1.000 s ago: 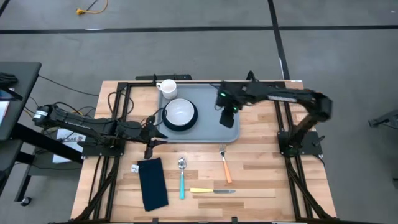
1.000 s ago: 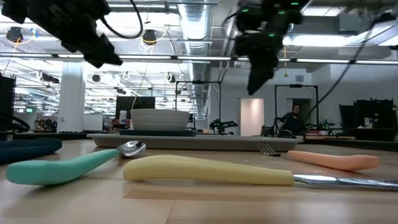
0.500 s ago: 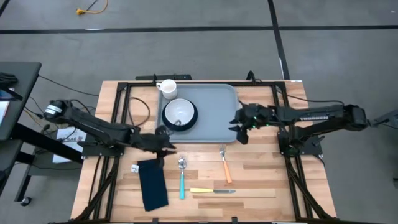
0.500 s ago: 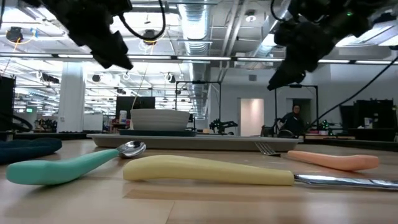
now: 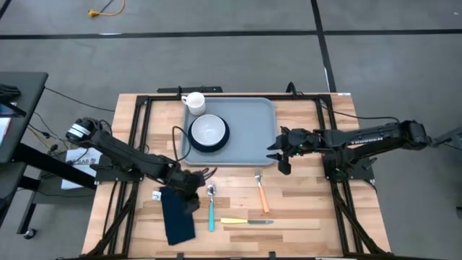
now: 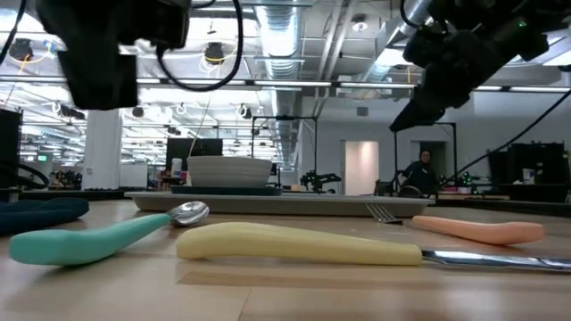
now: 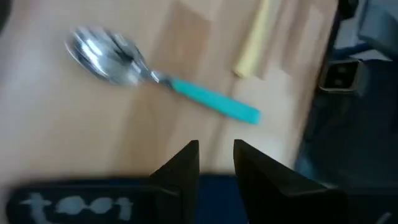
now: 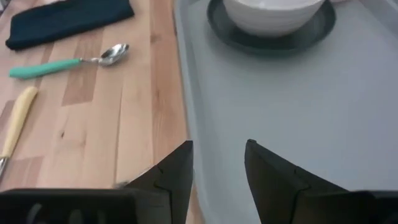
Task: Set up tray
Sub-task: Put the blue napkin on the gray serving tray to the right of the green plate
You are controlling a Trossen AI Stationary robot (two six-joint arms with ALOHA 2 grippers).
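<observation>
High view: tray sits at the tabletop's far centre, carrying bowl on dark plate; left claw over napkin, slightly parted, empty; right claw at the tray's near-right corner, slightly parted, empty.

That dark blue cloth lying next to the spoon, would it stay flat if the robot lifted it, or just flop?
The napkin would probably flop: it looks like soft folded fabric, so a pinch at one edge may let the folds fall open. It seems light and unlikely to roll or break. Pushed across the bare wooden table, it might bunch up rather than slide whole.
</observation>
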